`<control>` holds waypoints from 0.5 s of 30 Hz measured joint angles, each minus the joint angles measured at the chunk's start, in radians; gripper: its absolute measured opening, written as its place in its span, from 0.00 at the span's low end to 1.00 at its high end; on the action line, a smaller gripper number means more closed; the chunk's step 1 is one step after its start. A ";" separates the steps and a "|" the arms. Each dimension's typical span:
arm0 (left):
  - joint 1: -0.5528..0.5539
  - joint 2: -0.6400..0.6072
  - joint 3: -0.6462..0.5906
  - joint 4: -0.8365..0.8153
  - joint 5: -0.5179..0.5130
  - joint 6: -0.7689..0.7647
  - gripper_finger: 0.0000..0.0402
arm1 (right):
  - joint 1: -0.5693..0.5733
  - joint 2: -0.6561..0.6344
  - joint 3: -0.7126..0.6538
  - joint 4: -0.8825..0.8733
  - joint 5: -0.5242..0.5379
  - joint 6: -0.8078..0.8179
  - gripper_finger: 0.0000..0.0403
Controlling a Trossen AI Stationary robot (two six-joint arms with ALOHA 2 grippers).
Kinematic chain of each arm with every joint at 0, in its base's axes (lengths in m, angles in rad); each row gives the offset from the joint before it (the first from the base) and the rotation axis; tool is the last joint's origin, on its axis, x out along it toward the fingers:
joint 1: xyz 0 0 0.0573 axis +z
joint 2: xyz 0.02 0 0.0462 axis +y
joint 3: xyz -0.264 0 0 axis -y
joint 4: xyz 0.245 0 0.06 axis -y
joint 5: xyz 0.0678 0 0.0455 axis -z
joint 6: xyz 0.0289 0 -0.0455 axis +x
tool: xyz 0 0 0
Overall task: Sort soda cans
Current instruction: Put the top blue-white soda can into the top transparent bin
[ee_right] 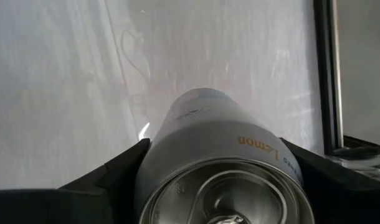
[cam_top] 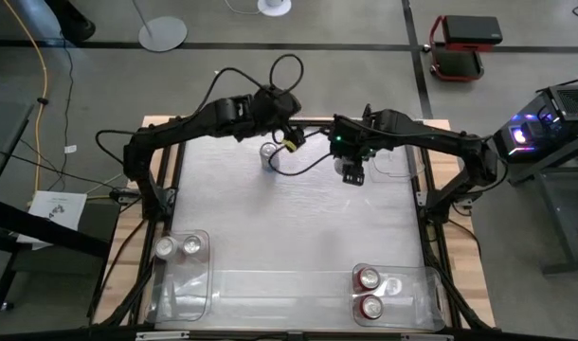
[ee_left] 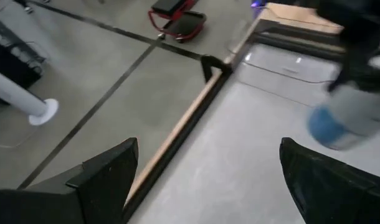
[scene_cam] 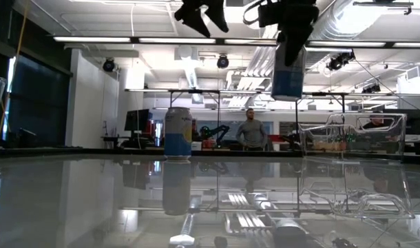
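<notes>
The can [ee_right: 218, 165] in the right gripper [ee_right: 218, 186] is cut off at the picture's edge in the right wrist view, so only part of its shiny top shows. The word "Lemon" can be read on it, but the smaller print next to it is too small to read.

In the low view the top of that can [scene_cam: 288, 72] is hidden by the right gripper's [scene_cam: 290, 27] jaws.

In the left wrist view the can [ee_left: 349, 118] is just a grey and blue blur.

From above, the standing can [cam_top: 269, 154] at the far side of the counter [cam_top: 298, 227] is partly covered by a thin cable. The person [scene_cam: 250, 131] far off in the room is small but can be made out.
</notes>
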 joint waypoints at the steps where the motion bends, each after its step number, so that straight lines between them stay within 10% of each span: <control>1: 0.008 0.000 0.000 -0.002 -0.003 0.002 0.91 | 0.006 0.000 0.000 -0.004 0.000 -0.006 0.69; 15: 0.099 -0.021 -0.002 -0.131 -0.015 0.044 0.91 | 0.032 -0.189 -0.073 -0.158 0.003 0.055 0.69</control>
